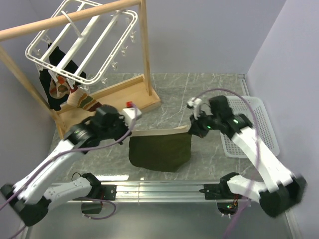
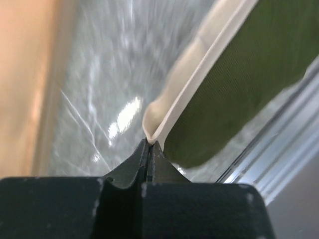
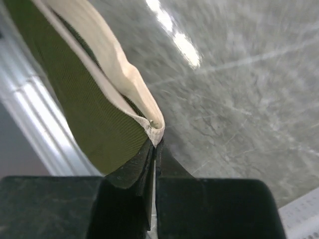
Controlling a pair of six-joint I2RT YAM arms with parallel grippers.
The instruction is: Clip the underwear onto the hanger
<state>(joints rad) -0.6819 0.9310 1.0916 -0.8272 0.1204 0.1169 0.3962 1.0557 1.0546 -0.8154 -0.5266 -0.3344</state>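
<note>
The underwear [image 1: 160,149] is dark olive-green with a cream waistband, stretched between both grippers and hanging above the table's near middle. My left gripper [image 1: 132,130] is shut on the waistband's left corner; the left wrist view shows the band [image 2: 189,84] pinched at the fingertips [image 2: 150,143]. My right gripper [image 1: 191,128] is shut on the right corner; the right wrist view shows the band [image 3: 119,74] pinched at its tips [image 3: 155,144]. The white hanger [image 1: 82,40] hangs tilted from the wooden rail at the back left, well apart from both grippers.
The wooden rail stand [image 1: 144,50] has its base board [image 1: 114,97] just behind the left arm. A black garment with tan-red patches [image 1: 62,87] hangs clipped under the hanger. A white mesh basket [image 1: 256,124] sits at the right, behind the right arm.
</note>
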